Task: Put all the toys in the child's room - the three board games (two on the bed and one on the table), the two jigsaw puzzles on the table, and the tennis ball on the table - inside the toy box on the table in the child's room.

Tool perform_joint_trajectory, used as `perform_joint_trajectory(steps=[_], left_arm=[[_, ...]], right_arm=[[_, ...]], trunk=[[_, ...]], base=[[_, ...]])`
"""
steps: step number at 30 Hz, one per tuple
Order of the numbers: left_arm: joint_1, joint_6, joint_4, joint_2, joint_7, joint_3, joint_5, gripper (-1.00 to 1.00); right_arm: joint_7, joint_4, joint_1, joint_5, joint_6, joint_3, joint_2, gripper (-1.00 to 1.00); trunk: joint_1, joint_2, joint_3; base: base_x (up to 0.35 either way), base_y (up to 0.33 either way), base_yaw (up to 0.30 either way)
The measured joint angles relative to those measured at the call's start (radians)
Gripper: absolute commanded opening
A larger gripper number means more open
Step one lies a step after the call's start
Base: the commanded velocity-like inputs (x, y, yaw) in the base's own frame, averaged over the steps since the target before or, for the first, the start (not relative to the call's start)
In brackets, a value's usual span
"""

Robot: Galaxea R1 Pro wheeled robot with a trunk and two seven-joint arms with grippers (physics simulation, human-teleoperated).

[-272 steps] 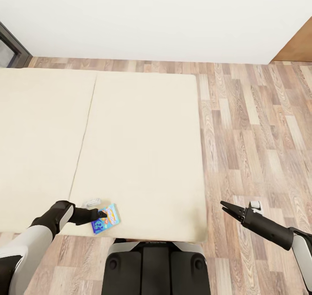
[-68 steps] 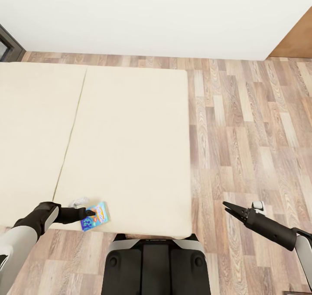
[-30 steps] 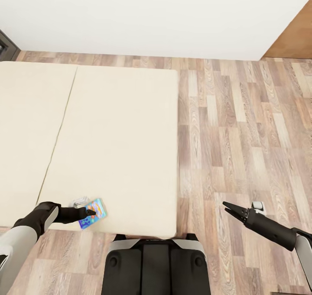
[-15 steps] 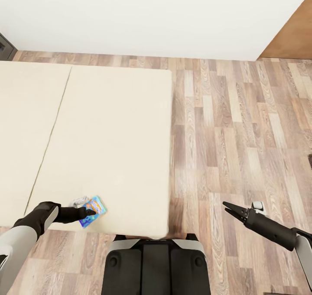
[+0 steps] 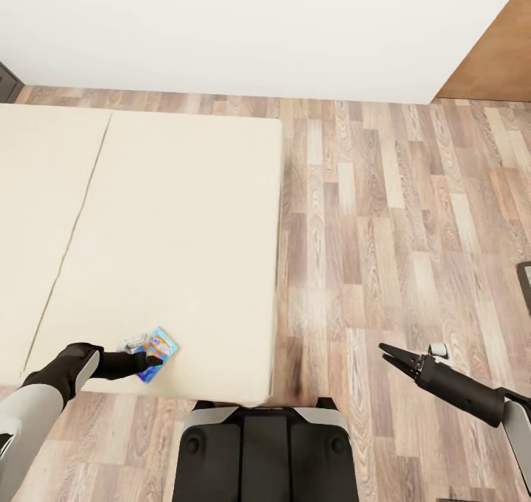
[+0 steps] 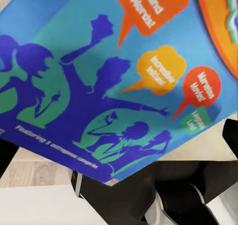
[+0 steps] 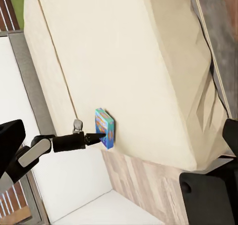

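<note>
Left tool [image 5: 151,360] clamped on blue cartoon board game [image 5: 156,344] above bed [image 5: 169,229] edge; right tool [image 5: 389,354] empty, parted.

You see a wood-plank floor [image 5: 398,214] in mixed brown and grey tones running from the foreground to a plain white wall [image 5: 243,30] at the far side. At the upper right corner, a brown wooden panel [image 5: 498,63] meets that wall. A small dark object [image 5: 525,281] is cut off by the right edge, resting on the floor; its identity cannot be determined.
</note>
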Motion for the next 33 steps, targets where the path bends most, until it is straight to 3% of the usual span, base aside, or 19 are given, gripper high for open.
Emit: perform_joint_trajectory(steps=[16, 33], left_arm=[[0.000, 0.000, -0.001, 0.000, -0.001, 0.000, 0.000, 1.00], [0.000, 0.000, -0.002, 0.001, -0.001, 0.002, 0.000, 1.00]], right_arm=[[0.000, 0.000, 0.000, 0.000, -0.001, 0.001, 0.000, 1.00], [0.000, 0.000, 0.000, 0.000, -0.002, 0.001, 0.000, 1.00]], trunk=[[0.000, 0.000, 0.000], [0.000, 0.000, 0.000]], base=[[0.000, -0.157, 0.000], [0.000, -0.049, 0.000]])
